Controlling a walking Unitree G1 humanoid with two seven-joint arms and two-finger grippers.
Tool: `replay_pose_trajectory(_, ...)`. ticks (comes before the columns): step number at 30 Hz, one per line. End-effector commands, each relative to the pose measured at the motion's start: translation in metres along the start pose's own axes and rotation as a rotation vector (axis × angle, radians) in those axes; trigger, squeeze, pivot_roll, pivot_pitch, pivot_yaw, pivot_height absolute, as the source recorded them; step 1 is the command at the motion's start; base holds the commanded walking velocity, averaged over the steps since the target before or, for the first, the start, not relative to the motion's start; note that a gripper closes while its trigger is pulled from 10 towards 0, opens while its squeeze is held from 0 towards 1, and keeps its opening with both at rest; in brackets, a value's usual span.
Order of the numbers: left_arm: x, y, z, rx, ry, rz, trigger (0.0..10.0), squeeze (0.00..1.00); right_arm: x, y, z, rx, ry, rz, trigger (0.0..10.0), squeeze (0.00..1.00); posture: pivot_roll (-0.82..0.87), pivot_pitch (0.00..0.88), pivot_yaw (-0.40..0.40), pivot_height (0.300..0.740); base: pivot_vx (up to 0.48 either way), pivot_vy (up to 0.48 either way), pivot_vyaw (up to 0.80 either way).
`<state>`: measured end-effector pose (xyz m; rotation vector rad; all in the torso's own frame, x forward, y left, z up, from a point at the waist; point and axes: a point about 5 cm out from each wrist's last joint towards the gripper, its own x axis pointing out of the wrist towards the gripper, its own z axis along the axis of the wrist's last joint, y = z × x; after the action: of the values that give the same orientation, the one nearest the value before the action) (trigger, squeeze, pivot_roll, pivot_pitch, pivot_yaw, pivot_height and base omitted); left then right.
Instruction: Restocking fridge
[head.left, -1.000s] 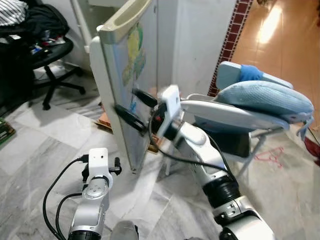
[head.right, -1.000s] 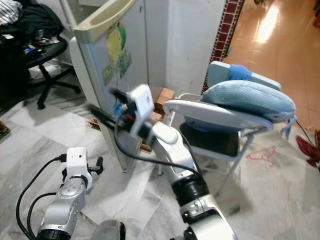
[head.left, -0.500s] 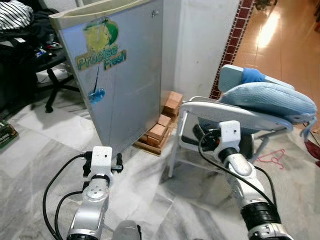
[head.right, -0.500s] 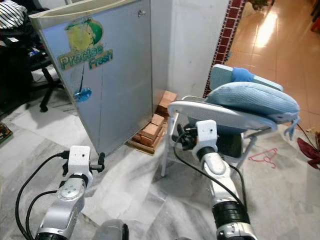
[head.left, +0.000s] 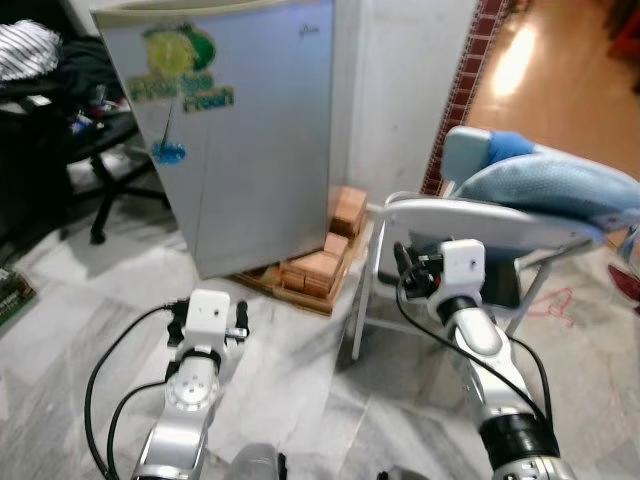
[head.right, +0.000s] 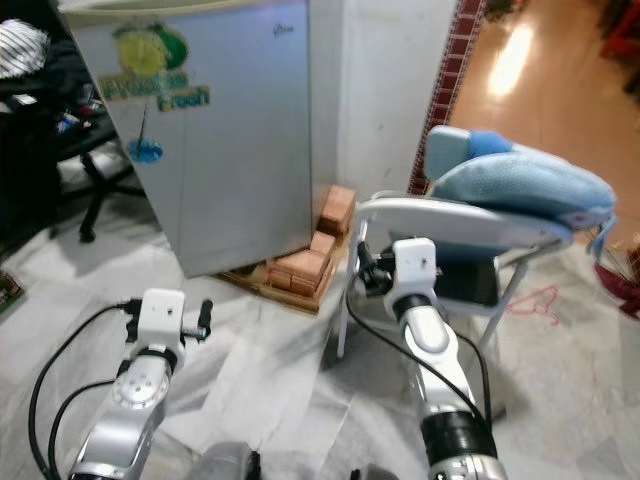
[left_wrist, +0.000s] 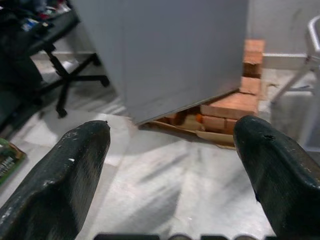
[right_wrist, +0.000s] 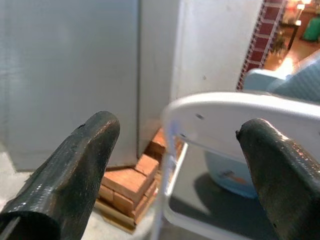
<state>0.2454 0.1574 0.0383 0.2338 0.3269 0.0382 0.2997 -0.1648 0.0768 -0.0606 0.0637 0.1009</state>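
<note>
Since a second ago the door of the small grey metal fridge (head.left: 250, 150) has swung from wide open to partly open, and the right hand (right_wrist: 175, 165), which then reached up against that door, has drawn back and now hovers low in front of the white folding chair (head.left: 480, 225). Its two black fingers (right_wrist: 65, 170) are spread wide with nothing between them. The left hand (left_wrist: 170, 175) hangs low over the grey marble floor (head.left: 60, 340), fingers likewise spread apart and empty, aimed toward the fridge's lower edge.

The fridge stands ajar, a yellow-green "Fresh" sticker (head.left: 180, 70) on its front, raised on a stack of reddish bricks (head.left: 325, 260) that shows at its lower right corner. Just right of the bricks is the chair, carrying a light blue padded cushion (head.left: 560, 185). A black swivel office chair (head.left: 90, 150) piled with dark clothing stands to the fridge's left.
</note>
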Motion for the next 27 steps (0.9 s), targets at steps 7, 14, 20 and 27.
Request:
replay_pose_trajectory(7, 0.0016, 0.0117, -0.0016, 0.012, -0.002, 0.045, 10.0, 0.00, 0.0056, 0.0081, 0.0067, 0.002, -0.017, 0.017, 10.0, 0.00, 0.16, 0.018, 0.006, 0.740, 0.000, 0.476, 0.00)
replay_pose_trajectory(14, 0.0053, 0.0115, 0.0006, 0.023, -0.014, 0.049, 10.0, 0.00, 0.0066, 0.0093, 0.0064, -0.002, -0.014, 0.018, 10.0, 0.00, 0.16, 0.016, 0.003, 0.740, 0.000, 0.476, 0.00)
replay_pose_trajectory(20, 0.0079, 0.0119, 0.0032, 0.025, -0.024, 0.055, 10.0, 0.00, 0.0088, 0.0111, 0.0093, 0.001, -0.019, 0.028, 10.0, 0.00, 0.16, 0.021, 0.000, 0.740, 0.000, 0.478, -0.67)
replay_pose_trajectory(27, 0.0095, 0.0128, 0.0065, 0.033, -0.032, 0.053, 10.0, 0.00, 0.0125, 0.0073, 0.0141, -0.001, -0.031, 0.020, 10.0, 0.00, 0.15, 0.032, 0.001, 0.740, 0.000, 0.480, -0.80)
